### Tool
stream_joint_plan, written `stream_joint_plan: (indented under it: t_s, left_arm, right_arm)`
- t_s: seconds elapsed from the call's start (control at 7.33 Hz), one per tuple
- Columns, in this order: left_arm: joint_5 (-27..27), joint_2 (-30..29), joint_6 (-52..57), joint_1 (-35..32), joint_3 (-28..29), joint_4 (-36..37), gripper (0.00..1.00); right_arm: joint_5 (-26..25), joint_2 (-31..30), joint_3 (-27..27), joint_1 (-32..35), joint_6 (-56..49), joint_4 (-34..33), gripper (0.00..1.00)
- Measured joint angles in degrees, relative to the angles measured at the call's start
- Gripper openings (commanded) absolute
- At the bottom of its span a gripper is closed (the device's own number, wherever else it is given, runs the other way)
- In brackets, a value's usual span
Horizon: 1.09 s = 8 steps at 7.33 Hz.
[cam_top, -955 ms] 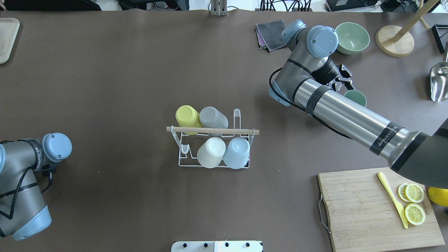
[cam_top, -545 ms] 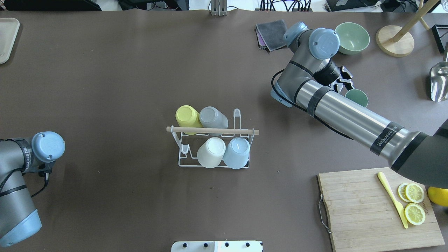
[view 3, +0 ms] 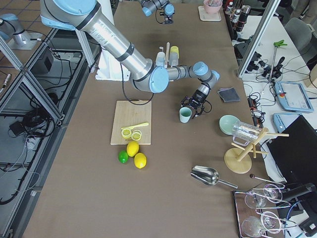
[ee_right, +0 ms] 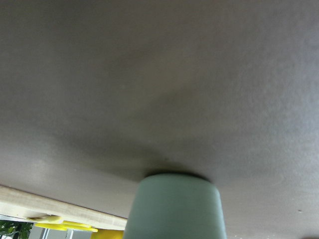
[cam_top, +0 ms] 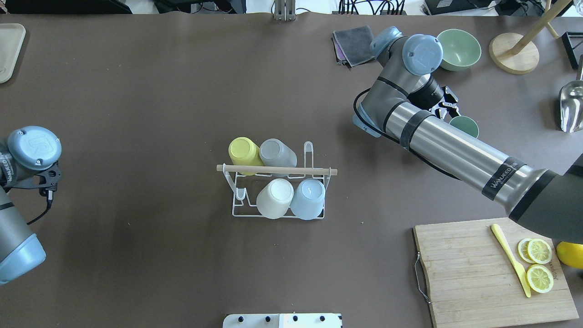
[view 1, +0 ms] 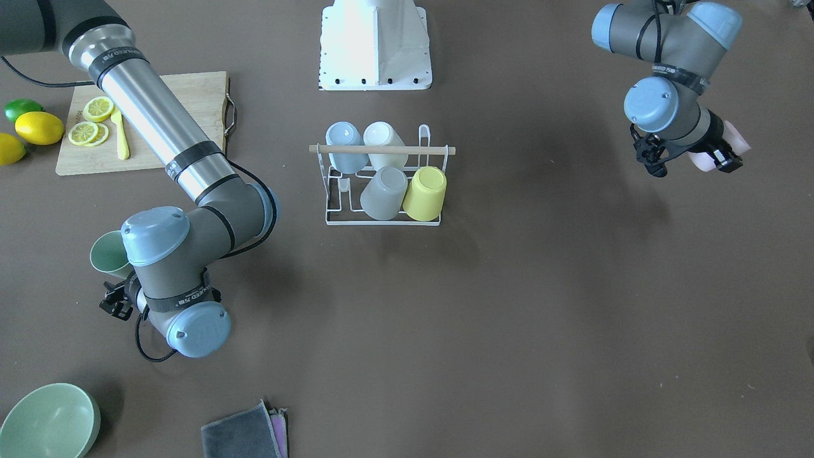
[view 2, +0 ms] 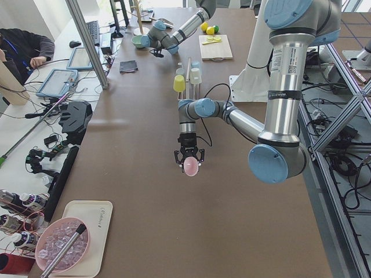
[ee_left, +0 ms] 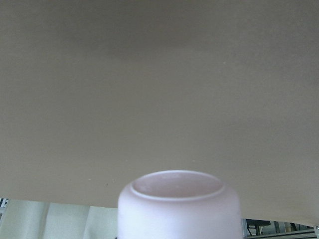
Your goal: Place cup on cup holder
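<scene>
The cup holder [cam_top: 309,150], a white wire rack with a wooden rod [cam_top: 277,170], stands mid-table and also shows in the front view [view 1: 423,133]. Several cups hang upside down on it: yellow [cam_top: 243,152], grey [cam_top: 277,152], cream [cam_top: 274,198] and light blue [cam_top: 309,198]. My left gripper [view 1: 715,152] is shut on a pink cup [view 1: 738,137] and holds it above the table at my far left; the left wrist view shows the cup [ee_left: 179,204]. My right gripper [cam_top: 448,109] is open around a green cup [cam_top: 464,126] that is at table level, far right.
A green bowl [cam_top: 457,49], a grey cloth [cam_top: 353,43], a wooden stand [cam_top: 514,52] and a metal scoop [cam_top: 571,107] lie at the back right. A cutting board [cam_top: 469,273] with lemon slices and a yellow knife is front right. A tray [cam_top: 9,50] is back left.
My left arm has swung back toward the table's left edge. My right arm and the green cup have shifted only slightly.
</scene>
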Motion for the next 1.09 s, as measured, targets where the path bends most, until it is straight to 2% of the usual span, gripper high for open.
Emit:
stream_joint_plan:
  t_s: [0.41, 0.82, 1.09]
  left_arm:
    - [-0.08, -6.97, 5.07, -8.33, -1.27, -0.60, 0.49]
    - [-1.81, -13.05, 6.05, -10.91, -2.47, -2.16, 0.49]
    - [-2.82, -14.64, 6.10, -12.38, -4.84, -3.56, 0.49]
  right_arm:
    - [0.17, -0.07, 1.25, -0.02, -0.58, -3.06, 1.00]
    - [-0.02, -0.82, 2.33, -0.25, -0.61, -3.90, 1.00]
    - [-0.12, -1.17, 2.35, -0.36, -0.60, -3.86, 1.00]
